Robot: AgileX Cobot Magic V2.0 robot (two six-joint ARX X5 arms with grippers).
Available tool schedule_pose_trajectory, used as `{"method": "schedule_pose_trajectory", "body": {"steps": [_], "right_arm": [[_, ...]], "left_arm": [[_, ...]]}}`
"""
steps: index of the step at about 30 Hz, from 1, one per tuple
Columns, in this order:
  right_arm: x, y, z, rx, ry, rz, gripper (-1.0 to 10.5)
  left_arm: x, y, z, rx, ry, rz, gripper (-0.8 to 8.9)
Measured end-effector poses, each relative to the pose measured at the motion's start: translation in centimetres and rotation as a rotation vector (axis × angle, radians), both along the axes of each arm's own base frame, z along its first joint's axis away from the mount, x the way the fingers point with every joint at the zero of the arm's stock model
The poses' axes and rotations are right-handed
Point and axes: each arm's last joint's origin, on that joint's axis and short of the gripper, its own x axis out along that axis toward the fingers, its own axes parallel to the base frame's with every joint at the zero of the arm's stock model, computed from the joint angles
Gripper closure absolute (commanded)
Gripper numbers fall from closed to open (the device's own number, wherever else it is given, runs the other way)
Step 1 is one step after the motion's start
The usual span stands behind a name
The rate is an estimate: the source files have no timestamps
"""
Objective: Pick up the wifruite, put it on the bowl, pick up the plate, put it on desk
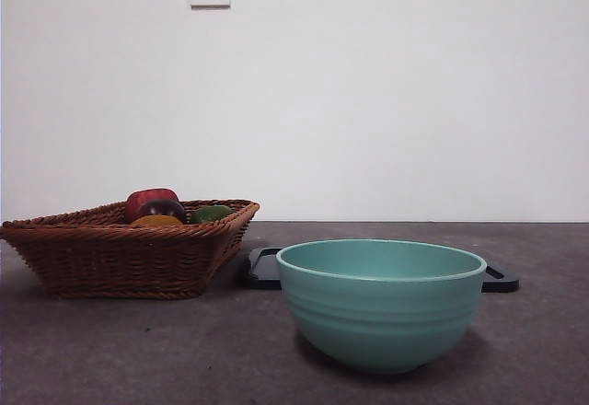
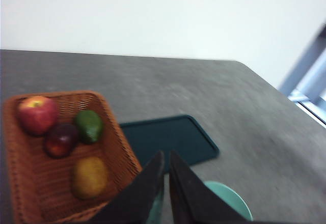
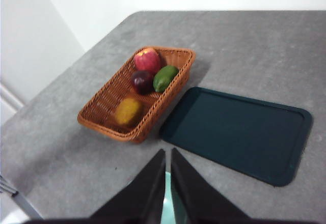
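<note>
Both claws, left (image 2: 166, 183) and right (image 3: 168, 183), clenched empty above worktop (image 1: 138, 350); wifruite (image 3: 128, 111) in basket (image 3: 102, 113), bowl (image 1: 381, 304) empty.

The front view sits low, level with the desk (image 1: 110, 350), close to the bowl (image 1: 381, 304); both wrist views look down from high, sharing the basket (image 2: 117, 147) on the left and the tray (image 3: 239, 132).

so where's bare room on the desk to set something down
The tray is bare, and open desk lies beyond it and beyond the basket. The bowl is empty too. It is crowded inside the basket, where four fruits including the wifruite lie, and basket and tray sit close together.
</note>
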Motion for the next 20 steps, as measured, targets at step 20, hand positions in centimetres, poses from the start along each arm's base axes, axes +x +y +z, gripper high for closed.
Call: {"method": "schedule_pose_trajectory", "body": {"steps": [20], "right_arm": [[-4.9, -1.0, -0.5, -0.07, -0.031, 0.031, 9.4]], "left_arm": [[2.8, -1.9, -1.3, 0.05, 0.196, -0.216, 7.91]]}}
